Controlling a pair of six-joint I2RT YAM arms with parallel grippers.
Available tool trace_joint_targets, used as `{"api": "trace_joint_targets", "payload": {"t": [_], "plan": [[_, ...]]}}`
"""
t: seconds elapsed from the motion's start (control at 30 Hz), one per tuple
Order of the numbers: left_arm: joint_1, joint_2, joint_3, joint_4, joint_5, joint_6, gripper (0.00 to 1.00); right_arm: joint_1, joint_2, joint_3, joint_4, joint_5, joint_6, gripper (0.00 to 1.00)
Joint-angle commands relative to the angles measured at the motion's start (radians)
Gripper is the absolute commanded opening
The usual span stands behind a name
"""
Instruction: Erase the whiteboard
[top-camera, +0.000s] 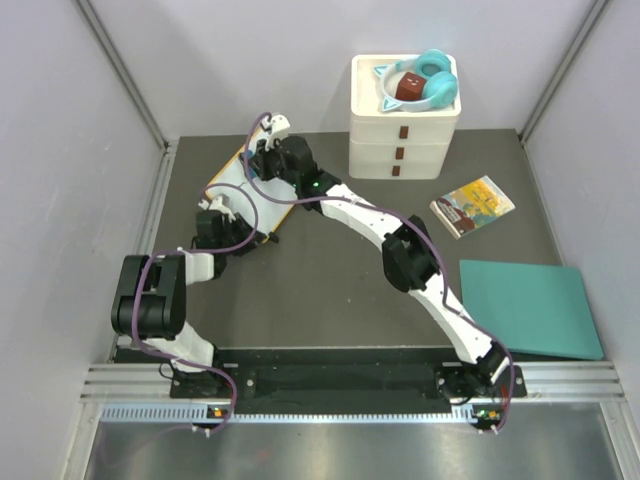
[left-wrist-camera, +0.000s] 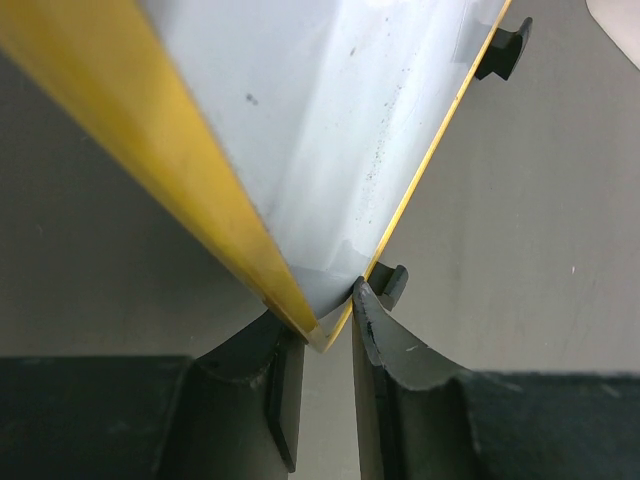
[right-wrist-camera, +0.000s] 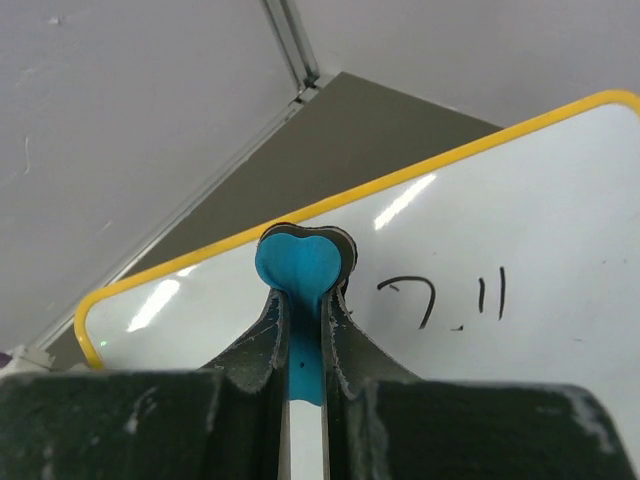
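Blue heart-shaped eraser is pinched in my right hand, held at the whiteboard just beside black scribbles. My left hand clamps the board's yellow-rimmed corner. I see the whiteboard tilted, near the worktop's far-left corner.

Two robot arms were bolted side by side at the near table edge. The left arm was folded tightly, elbow raised close to its base, forearm reaching a short way forward. The left gripper had its two dark fingers closed on a corner of the whiteboard. The right arm stretched diagonally toward the far left, bent at mid-length. The right gripper pinched a blue heart-shaped eraser between nearly touching fingers.
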Motion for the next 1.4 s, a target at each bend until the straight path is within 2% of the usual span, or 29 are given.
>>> {"api": "trace_joint_targets", "payload": {"t": [0.0,0.47,0.67,0.83,0.93,1.07,1.2,1.37], "plan": [[-0.029,0.037,-0.014,-0.174,-0.017,0.052,0.0,0.038,0.02,0.021,0.014,-0.052,-0.03,0.0],[-0.034,0.036,-0.012,-0.18,-0.026,0.054,0.0,0.078,0.031,-0.074,0.049,-0.075,0.0,0.0],[-0.036,0.033,-0.014,-0.18,-0.029,0.055,0.0,0.08,0.063,-0.065,0.087,0.014,-0.007,0.0],[-0.036,0.034,-0.014,-0.18,-0.028,0.054,0.0,0.071,0.122,0.018,0.093,0.066,-0.024,0.0],[-0.036,0.033,-0.014,-0.182,-0.026,0.055,0.0,0.052,0.138,0.024,0.112,0.087,0.005,0.0],[-0.037,0.033,-0.014,-0.182,-0.028,0.055,0.0,0.008,0.151,0.029,0.087,0.107,0.152,0.0],[-0.042,0.033,-0.014,-0.183,-0.034,0.057,0.0,-0.024,0.143,0.013,0.058,0.13,0.206,0.0],[-0.045,0.031,-0.012,-0.186,-0.035,0.06,0.0,-0.058,0.128,-0.028,0.044,0.224,0.305,0.0]]}}
